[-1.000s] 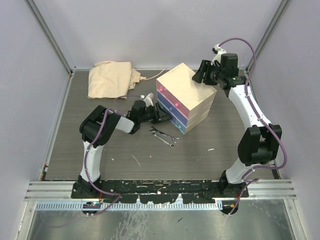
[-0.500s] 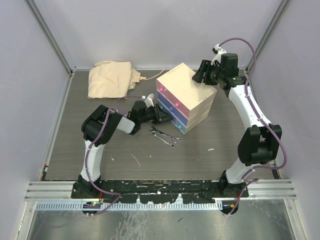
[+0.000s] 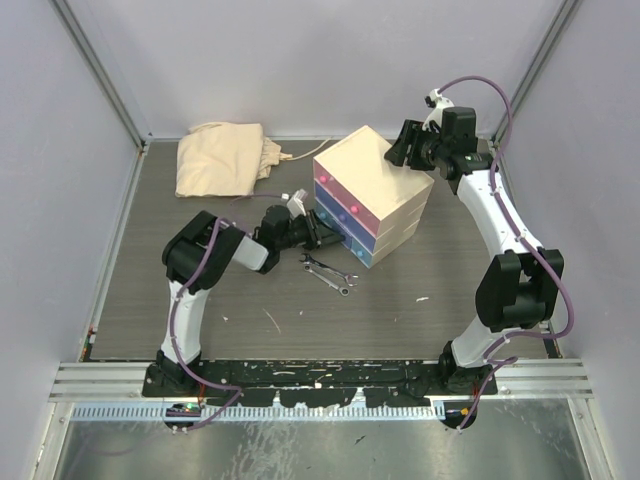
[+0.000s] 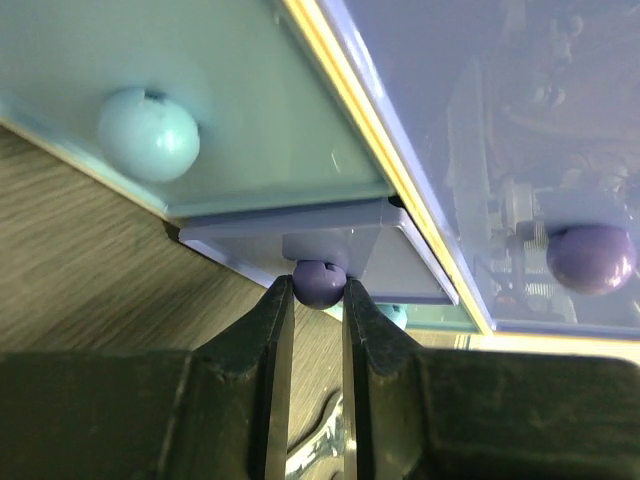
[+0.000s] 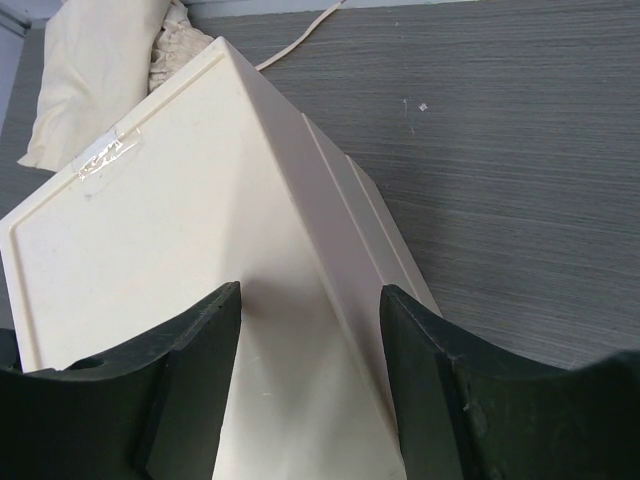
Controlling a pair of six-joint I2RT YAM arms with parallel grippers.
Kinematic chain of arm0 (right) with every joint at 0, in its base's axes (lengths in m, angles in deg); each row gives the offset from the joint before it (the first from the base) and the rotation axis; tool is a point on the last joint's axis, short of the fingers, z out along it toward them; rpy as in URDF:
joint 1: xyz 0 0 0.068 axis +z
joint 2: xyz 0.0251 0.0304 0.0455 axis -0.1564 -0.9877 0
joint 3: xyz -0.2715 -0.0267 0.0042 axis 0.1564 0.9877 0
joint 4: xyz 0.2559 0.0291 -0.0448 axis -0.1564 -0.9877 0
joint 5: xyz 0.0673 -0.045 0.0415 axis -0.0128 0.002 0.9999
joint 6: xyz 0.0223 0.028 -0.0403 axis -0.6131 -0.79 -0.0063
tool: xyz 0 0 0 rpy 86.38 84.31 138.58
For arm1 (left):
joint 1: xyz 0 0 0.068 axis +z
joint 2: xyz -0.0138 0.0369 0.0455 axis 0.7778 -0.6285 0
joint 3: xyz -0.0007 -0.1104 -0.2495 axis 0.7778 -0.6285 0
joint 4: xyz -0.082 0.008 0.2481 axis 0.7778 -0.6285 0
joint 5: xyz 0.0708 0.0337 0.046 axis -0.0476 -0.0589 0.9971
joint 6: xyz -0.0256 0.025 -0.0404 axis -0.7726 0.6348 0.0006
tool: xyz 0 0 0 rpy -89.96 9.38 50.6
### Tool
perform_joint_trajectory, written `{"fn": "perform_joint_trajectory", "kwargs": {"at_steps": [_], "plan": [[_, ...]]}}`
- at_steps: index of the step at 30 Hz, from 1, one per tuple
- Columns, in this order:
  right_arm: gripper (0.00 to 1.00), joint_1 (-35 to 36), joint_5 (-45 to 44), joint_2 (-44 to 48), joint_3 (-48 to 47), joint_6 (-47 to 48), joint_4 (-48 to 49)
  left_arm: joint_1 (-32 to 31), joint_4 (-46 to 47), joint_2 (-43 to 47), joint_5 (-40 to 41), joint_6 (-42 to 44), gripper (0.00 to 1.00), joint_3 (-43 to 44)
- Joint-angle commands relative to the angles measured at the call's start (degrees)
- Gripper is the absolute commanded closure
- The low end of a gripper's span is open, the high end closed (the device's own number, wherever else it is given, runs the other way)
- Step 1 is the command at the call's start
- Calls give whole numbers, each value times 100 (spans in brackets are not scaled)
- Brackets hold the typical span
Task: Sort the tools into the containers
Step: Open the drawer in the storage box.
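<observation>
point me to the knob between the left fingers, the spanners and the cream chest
knob (image 4: 320, 284): left wrist view, centre of the ball
spanners (image 3: 330, 272): top external view, middle of the shafts
cream chest (image 3: 365, 170): top external view, middle of its top face

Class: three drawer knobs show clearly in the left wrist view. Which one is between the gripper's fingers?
The small violet knob at bottom centre, pinched by the left gripper; the light-blue knob and the other violet knob stand free.
</observation>
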Motion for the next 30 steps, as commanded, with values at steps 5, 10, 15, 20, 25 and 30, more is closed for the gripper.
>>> {"fn": "perform_joint_trajectory", "kwargs": {"at_steps": [5,10,15,20,25,30], "plan": [[37,65,130,165,67,-26,-120,97,688,496,31,306,86,-802],[38,70,113,171,66,-26,-120,217,869,633,-51,354,86,-1185],[38,70,104,181,48,-30,-122,312,896,858,-116,541,86,-1630],[37,70,95,190,56,-17,-122,333,876,1109,-120,726,86,-2076],[37,70,95,208,45,-17,-122,375,871,1351,-93,851,86,-2489],[37,70,100,241,48,-17,-122,464,794,1613,-88,973,85,-2808]]}}
